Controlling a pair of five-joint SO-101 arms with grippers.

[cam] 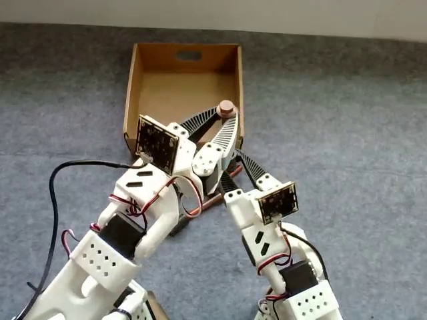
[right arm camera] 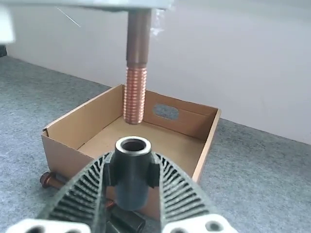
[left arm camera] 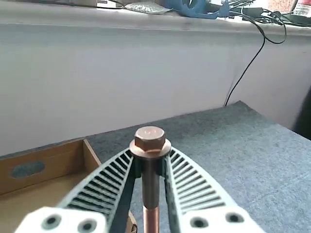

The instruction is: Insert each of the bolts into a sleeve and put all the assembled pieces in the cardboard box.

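**High view.** The cardboard box sits open on the grey carpet. I have the left gripper over the box's near right corner. It is pinching a bolt, and the bolt's round head faces up at the camera. The right arm lies beside the left one, and its ribbed fingers run in under the left gripper. From this view I cannot tell what they hold.

**Left wrist view.** The left gripper's two ribbed fingers close on the bolt's smooth shank just under the head. The bolt stands upright, with its flanged hex head above the fingertips and the shank running down between them. Part of the box lies behind on the carpet, with a pale wall beyond it.

**Right wrist view.** The right gripper clamps a dark sleeve and holds it upright with its bore open at the top. The bolt hangs above the sleeve with its threaded end pointing down. Its tip is apart from the sleeve's mouth, so the bolt is not yet inserted. The box stands just behind the sleeve. A second bolt lies on the carpet against the box's near wall. Another sleeve lies on its side near that wall.
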